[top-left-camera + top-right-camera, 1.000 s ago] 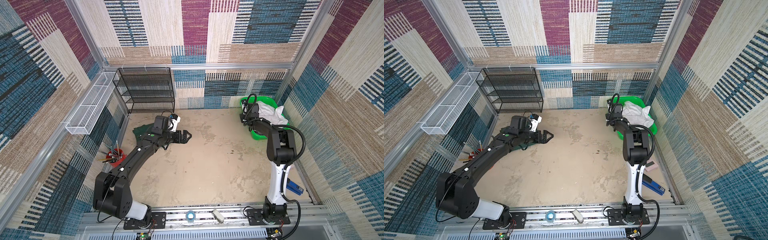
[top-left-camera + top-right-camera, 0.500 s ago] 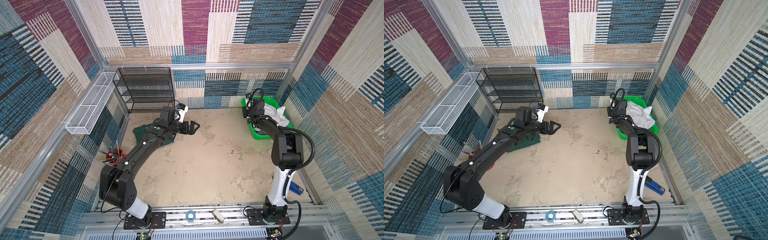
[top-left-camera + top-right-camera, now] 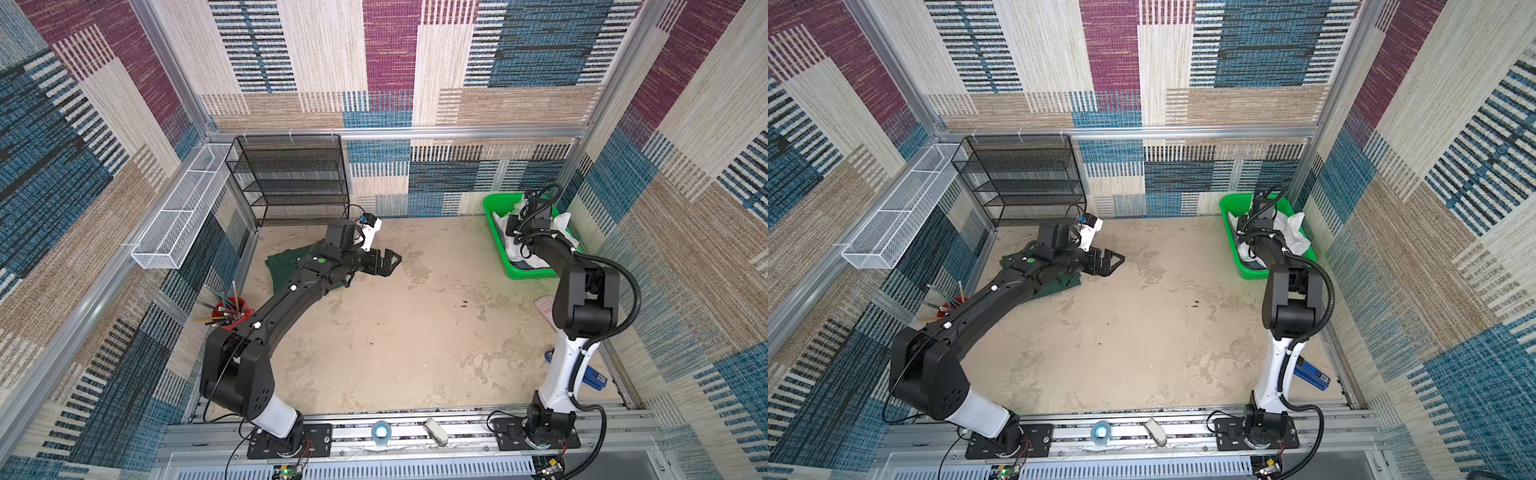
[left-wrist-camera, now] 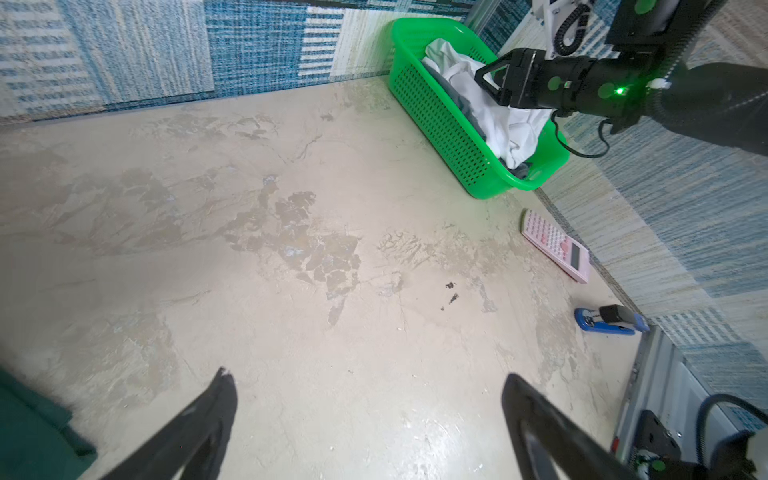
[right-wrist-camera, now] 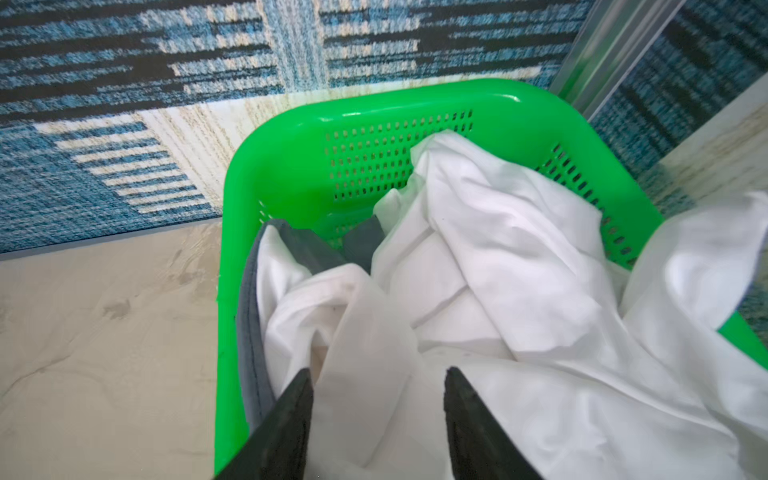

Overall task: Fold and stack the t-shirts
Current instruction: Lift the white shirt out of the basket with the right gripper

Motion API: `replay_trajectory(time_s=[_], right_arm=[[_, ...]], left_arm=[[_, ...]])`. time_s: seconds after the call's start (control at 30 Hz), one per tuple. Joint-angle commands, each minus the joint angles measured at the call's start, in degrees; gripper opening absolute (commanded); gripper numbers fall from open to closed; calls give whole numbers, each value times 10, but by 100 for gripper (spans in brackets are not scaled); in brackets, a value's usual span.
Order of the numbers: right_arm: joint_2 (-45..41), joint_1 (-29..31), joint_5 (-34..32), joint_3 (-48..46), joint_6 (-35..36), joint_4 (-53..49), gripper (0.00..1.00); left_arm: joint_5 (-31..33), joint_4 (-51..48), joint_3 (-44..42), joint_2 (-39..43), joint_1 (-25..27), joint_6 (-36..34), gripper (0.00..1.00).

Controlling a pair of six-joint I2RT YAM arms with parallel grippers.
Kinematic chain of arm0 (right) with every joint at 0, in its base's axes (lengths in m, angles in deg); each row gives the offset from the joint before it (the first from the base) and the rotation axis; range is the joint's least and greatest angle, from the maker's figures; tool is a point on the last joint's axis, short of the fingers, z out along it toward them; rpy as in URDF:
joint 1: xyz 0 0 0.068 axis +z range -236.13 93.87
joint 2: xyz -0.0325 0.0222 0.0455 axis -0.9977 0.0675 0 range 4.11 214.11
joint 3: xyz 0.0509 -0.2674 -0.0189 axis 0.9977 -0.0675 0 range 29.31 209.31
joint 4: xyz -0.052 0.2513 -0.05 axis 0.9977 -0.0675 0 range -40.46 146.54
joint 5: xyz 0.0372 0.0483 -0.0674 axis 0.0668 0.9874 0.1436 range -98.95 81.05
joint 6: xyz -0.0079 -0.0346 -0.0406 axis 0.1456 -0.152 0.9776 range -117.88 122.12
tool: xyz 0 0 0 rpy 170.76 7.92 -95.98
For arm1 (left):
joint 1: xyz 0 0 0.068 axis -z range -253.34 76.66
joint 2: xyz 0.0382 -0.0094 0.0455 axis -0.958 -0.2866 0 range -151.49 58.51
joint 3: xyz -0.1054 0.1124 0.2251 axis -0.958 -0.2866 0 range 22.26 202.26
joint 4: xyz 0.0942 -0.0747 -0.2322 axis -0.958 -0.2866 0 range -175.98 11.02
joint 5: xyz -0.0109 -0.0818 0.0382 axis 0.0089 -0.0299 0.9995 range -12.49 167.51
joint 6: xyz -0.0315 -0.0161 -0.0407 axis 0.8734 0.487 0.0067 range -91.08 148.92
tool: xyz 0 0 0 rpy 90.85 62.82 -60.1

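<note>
Right claw [image 5: 378, 370] down in the green basket [image 5: 374, 108]; left claw [image 4: 365, 374] spread wide over bare worktop [image 3: 415, 332].

A fold of the white t-shirt [image 5: 498, 249] lies between the right claw's partly parted jaws. I cannot tell whether they pinch it. The shirt is heaped in the basket, with one end spilling over the rim on the wall side. A grey t-shirt [image 5: 249, 332] is tucked under it along the basket's inner wall. The basket sits in the far right corner in both top views. The left claw holds nothing, and its arm reaches across the dark green t-shirt [image 3: 286, 266], which lies flat on the worktop at far left, in front of the black wire rack [image 3: 291, 178]. A pink calculator [image 4: 555, 245] and a blue stapler [image 4: 606, 322] lie along the right wall.
</note>
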Motion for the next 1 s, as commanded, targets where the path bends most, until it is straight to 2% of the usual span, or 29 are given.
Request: replay_trajectory(time_s=[0.0, 0.13, 0.23, 0.27, 0.6, 0.7, 0.87, 0.97], right_arm=[[17, -2, 19, 14, -22, -15, 48], [36, -4, 21, 26, -28, -21, 31], [35, -4, 32, 34, -28, -30, 4], [24, -4, 35, 29, -29, -27, 0], [-199, -3, 46, -144, -53, 112, 0], [-260, -1, 74, -186, -64, 147, 0], [-297, 9, 63, -183, -67, 131, 0], [-308, 21, 79, -167, -55, 121, 0]], left_arm=[[1, -11, -1, 2, 3, -15, 100], [5, -8, -3, 7, 5, -19, 100], [12, -11, -3, 10, 8, -23, 100], [15, -12, -3, 12, 8, -25, 100], [17, -9, -6, 25, 9, -24, 100], [17, -7, -7, 28, 9, -22, 100], [18, -6, -8, 30, 10, -20, 100], [23, -5, -10, 34, 10, -21, 100]])
